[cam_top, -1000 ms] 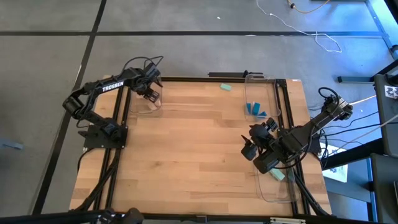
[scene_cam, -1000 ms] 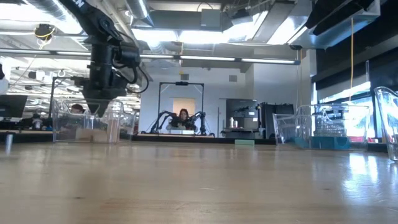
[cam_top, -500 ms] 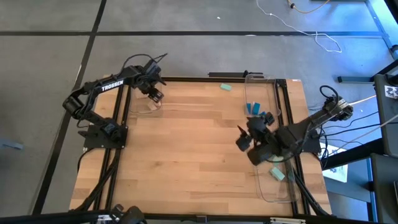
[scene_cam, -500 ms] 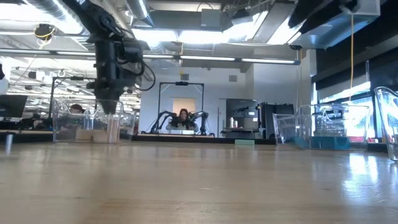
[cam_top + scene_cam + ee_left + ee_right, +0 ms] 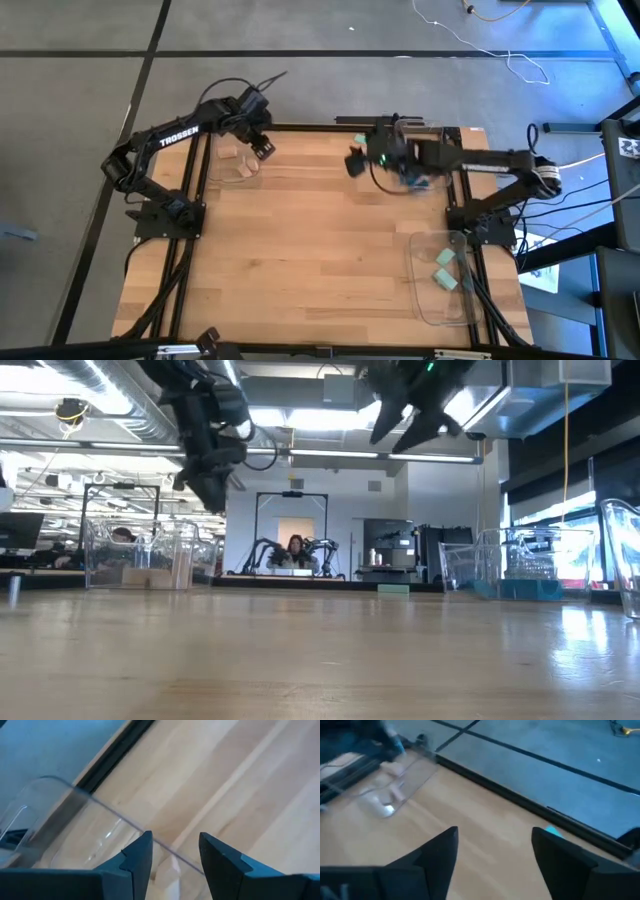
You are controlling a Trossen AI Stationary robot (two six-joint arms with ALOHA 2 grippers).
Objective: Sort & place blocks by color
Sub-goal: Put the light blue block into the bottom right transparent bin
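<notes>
The blocks are mostly binned now: tan ones in the clear tray (image 5: 232,165) at your table's far left corner, mint ones (image 5: 445,270) in the tray by the near right edge, and one mint block (image 5: 363,139) loose at the far edge. In the last second your right gripper (image 5: 355,163) swung from the near right tray up toward that block, jaws spread wide and empty. Your left gripper (image 5: 262,147) has lifted off the tan tray, part open, holding nothing.

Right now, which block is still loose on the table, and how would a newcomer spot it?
Look along the table's far edge, left of the clear tray holding blue blocks. The mint green block lies on bare wood beneath the open right gripper, the only block outside a tray.
</notes>
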